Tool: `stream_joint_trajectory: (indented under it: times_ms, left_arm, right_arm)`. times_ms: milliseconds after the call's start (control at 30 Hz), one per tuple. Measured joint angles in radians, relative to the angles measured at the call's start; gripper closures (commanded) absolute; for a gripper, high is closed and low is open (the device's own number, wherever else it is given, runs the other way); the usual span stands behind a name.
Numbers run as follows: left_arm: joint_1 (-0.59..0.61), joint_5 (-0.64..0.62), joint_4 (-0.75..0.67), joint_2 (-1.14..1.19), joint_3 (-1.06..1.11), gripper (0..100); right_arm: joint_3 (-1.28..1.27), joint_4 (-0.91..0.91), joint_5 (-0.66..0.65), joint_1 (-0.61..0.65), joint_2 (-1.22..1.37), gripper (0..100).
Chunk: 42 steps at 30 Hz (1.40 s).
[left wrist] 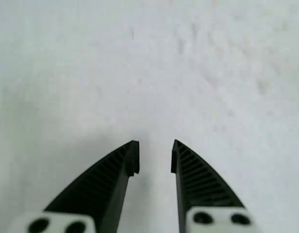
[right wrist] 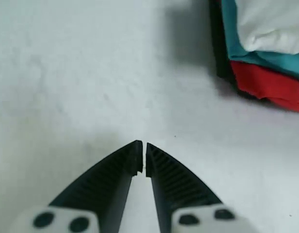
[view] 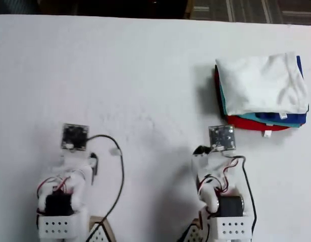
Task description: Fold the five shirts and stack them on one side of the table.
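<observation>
5 shirts is your target, and the stack (view: 261,91) on the right side of the table (view: 120,70) looks finished or very nearly so. You can count a white shirt (view: 259,80) on top, then a teal shirt (view: 245,116), a blue shirt (view: 284,119) and a red shirt (view: 251,123) under it, all folded and roughly squared up. In the right wrist view a dark edge (right wrist: 215,43) runs along the pile's side. I judge that to be shirt number 5, though it may be shadow.

Your left gripper (left wrist: 154,158) hangs over bare table, well apart from the stack, its fingers a little way apart with nothing between them. Your right gripper (right wrist: 143,158) sits near the stack's corner without touching it, its fingers drawn almost together with only a sliver of gap and nothing held.

If that dark layer is a shirt, you have 0 folds left.
</observation>
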<state>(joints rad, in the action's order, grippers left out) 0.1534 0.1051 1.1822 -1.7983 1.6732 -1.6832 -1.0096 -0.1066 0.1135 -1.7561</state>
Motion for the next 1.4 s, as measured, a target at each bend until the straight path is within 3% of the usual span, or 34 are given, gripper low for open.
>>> stream_joint_trajectory:
  times_ms: [100,267,833,1100,1400]
  left_arm:
    - [-0.028,0.0,0.086,0.0,0.0,87]
    - [-0.043,0.0,0.098,0.0,0.0,87]
    - [-0.043,0.0,0.1,0.0,0.0,87]
    - [-0.19,0.0,0.1,0.0,0.0,87]
    - [-0.192,0.0,0.1,0.0,0.0,87]
  right_arm:
    - [0.0,-0.127,0.0,0.015,0.0,97.8]
    - [0.0,-0.235,0.0,0.015,0.0,97.8]
    - [0.0,-0.259,0.0,-0.011,-0.034,97.8]
    - [0.0,-0.259,0.0,-0.017,-0.034,97.8]
    - [0.0,-0.259,0.0,-0.017,-0.034,97.8]
